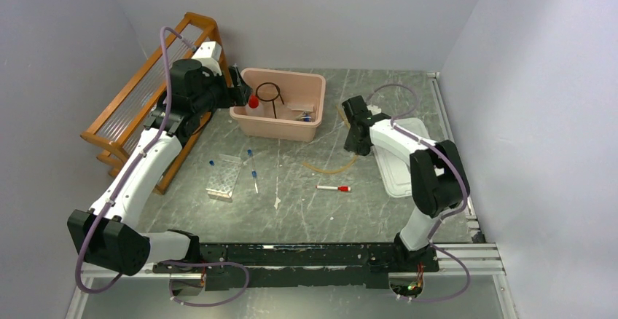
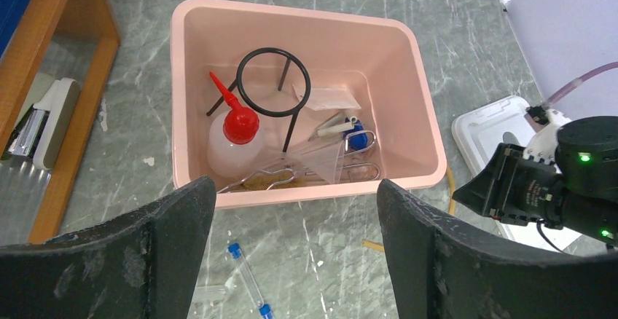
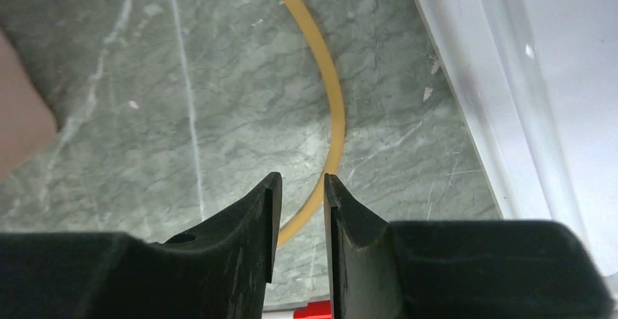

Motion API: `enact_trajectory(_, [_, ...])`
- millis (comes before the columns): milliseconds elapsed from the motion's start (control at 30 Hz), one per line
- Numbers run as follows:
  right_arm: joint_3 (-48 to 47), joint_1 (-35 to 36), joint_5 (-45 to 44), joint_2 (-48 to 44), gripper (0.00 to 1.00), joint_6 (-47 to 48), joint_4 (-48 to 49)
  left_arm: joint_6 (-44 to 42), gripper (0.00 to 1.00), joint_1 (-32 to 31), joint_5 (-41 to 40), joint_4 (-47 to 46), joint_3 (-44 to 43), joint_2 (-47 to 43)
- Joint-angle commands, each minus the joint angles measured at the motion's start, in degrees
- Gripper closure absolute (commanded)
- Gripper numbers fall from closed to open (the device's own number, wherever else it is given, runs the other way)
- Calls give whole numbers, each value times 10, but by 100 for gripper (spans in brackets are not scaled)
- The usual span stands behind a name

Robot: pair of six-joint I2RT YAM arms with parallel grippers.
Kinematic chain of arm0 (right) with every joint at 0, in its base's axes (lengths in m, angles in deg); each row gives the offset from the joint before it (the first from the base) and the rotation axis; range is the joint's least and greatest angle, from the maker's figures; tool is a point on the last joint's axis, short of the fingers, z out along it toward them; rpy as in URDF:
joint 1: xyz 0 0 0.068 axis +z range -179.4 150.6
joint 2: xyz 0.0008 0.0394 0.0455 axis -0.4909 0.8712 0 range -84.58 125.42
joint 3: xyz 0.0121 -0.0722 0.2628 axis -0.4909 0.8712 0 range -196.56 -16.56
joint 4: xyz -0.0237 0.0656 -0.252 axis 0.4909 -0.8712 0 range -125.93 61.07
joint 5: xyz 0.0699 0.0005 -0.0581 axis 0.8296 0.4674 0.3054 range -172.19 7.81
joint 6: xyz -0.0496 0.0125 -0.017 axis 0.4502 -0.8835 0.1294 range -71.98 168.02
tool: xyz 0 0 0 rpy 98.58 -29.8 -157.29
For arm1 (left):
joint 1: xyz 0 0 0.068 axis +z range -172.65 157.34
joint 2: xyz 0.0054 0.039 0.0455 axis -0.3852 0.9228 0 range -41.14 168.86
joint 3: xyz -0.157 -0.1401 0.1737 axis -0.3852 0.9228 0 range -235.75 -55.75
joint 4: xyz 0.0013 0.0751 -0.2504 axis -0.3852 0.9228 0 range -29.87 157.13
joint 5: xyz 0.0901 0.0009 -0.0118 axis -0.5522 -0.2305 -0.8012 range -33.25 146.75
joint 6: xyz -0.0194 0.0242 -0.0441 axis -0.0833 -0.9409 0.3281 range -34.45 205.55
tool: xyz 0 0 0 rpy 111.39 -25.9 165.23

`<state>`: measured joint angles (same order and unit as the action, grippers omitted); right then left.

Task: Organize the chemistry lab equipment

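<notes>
This is a small robot test cell dressed as a chemistry bench. Plain pale walls box in a grey marbled table, and two arms are bolted to a metal rail at its near edge. Lab gear sets the theme: a pink tub at the far edge holds a wire ring and a squeeze bottle, while capped tubes and a tube rack lie near the table's middle.

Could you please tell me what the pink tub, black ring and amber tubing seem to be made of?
Pink rectangular tub: likely moulded plastic, smooth, matte. Black wire ring: probably coated metal, thin rigid legs. Amber tubing: apparently rubber or latex, curving limply.
</notes>
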<state>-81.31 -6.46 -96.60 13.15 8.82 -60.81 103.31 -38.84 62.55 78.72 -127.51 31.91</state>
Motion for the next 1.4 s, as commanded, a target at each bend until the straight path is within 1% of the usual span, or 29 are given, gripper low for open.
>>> enact_trajectory(0, [-6,-3,-21,30,69,-11,-14,-1,16,4,14,-19,-5,-14])
enact_trajectory(267, [-34,-4,-46,85,72,-5,-33,9,17,4,-1,-18,-17,-6])
enact_trajectory(500, [-21,-10,-33,106,77,0,-16,16,18,4,-5,-16,-10,-6])
enact_trajectory(567, [-15,-12,-29,113,81,3,-10,18,18,4,-8,-16,-11,-6])
enact_trajectory(600, [-14,-13,-29,117,87,4,-8,20,18,4,-8,-15,-12,-6])
enact_trajectory(633, [-14,-13,-29,121,95,7,-6,20,18,4,-8,-14,-13,-5])
enact_trajectory(667, [-14,-12,-31,123,100,10,-3,20,19,4,-9,-14,-14,-5])
enact_trajectory(767, [-23,-12,-49,114,100,24,3,19,19,4,-11,-10,-14,-7])
enact_trajectory(833, [-36,-12,-55,91,100,41,13,17,19,4,-13,-9,-13,-8])
enact_trajectory(967, [-95,-11,-88,29,100,66,12,16,19,4,-17,-8,-17,-7])
enact_trajectory(1100, [-166,-11,-99,-11,100,92,20,18,19,4,-12,-15,-21,-4])
enact_trajectory(1200, [-194,-11,-77,-37,100,114,70,17,19,4,13,-29,-21,-2])
enact_trajectory(1367, [-241,-4,-11,-67,100,145,152,27,19,4,28,-44,-17,-6])
